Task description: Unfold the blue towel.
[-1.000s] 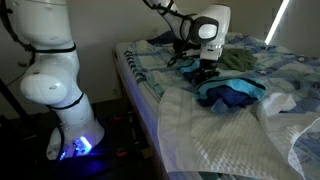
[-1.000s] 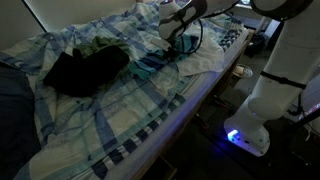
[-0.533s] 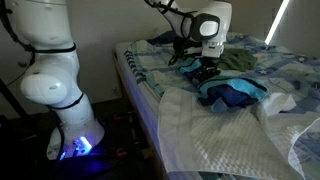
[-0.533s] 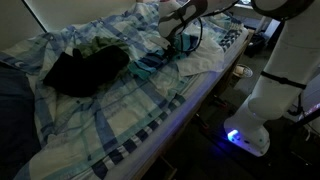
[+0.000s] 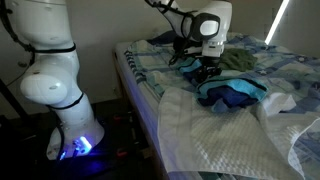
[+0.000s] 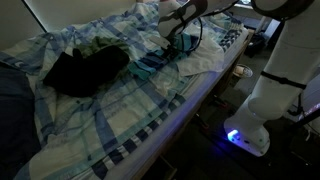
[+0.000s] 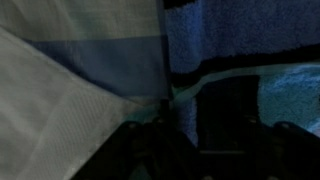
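A bed covered by a pale blue checked bedsheet (image 6: 120, 120) fills both exterior views. The blue towel (image 5: 232, 94), bright blue with dark navy bands, lies bunched in a crumpled heap near the bed's edge. It rests on a large white waffle-textured blanket (image 5: 225, 140) that spreads across the bed and ends at its edge.

A white robot arm (image 5: 212, 26) reaches over the bed from its base (image 5: 55, 85) on the floor beside it. Its jaws point down at the towel's edge, touching or just above the cloth. No view shows whether they are released or clenched on a fold.

In an exterior view, the arm's wrist stands in front of the towel (image 6: 152, 63), so only a striped teal strip shows. A heap of dark clothing (image 6: 85, 68) sits further along the bed, right next to the towel's end. A dark green garment (image 5: 238, 62) lies just behind the towel.

The wrist view is dim and very close. Blue terry cloth with a dark band fills the right side, the white blanket (image 7: 55, 120) fills the lower left, and dark jaw shapes cross the bottom edge.
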Robot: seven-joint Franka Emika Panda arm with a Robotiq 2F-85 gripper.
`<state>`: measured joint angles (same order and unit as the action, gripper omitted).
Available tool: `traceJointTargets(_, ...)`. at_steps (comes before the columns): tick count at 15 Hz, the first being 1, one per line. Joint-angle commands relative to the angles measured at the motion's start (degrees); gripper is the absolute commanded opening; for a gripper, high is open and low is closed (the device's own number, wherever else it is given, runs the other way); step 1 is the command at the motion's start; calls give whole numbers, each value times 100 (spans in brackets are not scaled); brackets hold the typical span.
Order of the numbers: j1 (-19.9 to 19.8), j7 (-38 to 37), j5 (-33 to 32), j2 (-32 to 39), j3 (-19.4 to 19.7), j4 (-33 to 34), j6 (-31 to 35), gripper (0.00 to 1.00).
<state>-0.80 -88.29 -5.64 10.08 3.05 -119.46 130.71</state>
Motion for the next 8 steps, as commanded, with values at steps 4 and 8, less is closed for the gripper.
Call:
traceJointTargets(4, 106, -179, -104, -103, 73, 74, -152, 2)
traceJointTargets(8, 114, -183, -131, -158, 68, 56, -170, 46)
